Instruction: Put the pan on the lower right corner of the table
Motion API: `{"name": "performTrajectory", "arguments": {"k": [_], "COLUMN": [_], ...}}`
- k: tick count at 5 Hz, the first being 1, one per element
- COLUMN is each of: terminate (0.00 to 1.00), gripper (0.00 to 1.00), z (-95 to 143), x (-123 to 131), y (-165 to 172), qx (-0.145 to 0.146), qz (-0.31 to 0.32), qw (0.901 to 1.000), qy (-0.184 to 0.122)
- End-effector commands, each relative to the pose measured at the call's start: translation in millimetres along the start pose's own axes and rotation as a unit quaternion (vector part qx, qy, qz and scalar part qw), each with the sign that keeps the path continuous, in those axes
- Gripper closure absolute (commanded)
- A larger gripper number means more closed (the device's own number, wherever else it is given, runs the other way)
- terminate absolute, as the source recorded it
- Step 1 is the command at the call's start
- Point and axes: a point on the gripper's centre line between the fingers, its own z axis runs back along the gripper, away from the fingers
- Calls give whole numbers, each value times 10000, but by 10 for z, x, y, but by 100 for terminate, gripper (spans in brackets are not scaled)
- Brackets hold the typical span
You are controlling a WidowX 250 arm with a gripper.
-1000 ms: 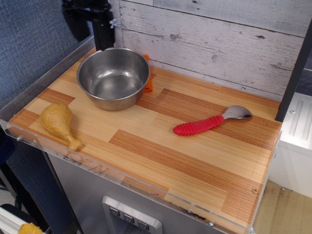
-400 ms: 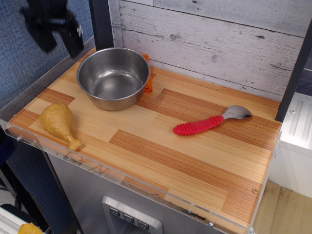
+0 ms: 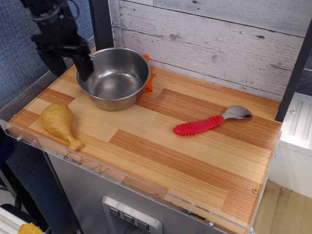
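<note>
- gripper (image 3: 67, 61): all black, matte, blocky
- two dark fingers (image 3: 84, 66), flat and straight-sided, narrower toward the tips
- black crossbar joins the fingers at their tops
- chunky black wrist block above, irregular outline
- thin black cable (image 3: 73, 9) loops out beside the wrist
- no markings, screws or labels readable; details too dark

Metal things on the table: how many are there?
2. The pan stands at the far left of the table, partly hiding something orange. The spoon, metal bowl with a red handle, lies at the right. More may be hidden behind the pan.
</note>
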Motion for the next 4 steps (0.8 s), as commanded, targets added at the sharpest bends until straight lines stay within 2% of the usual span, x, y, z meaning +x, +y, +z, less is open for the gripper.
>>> {"name": "performTrajectory", "arguments": {"k": [1,2,3,4], "terminate": [0,0,0,0], "gripper": [0,100,100,100], "z": [-134,-221,-190,-140], "x": [69,42,37,32], "y": [-72,-39,0,4], "qx": [390,648,831,839], "qz": [-32,-4,30,36], "qw": [9991,9978,9962,9960], "qy": [-140,-160,-250,-316]}}
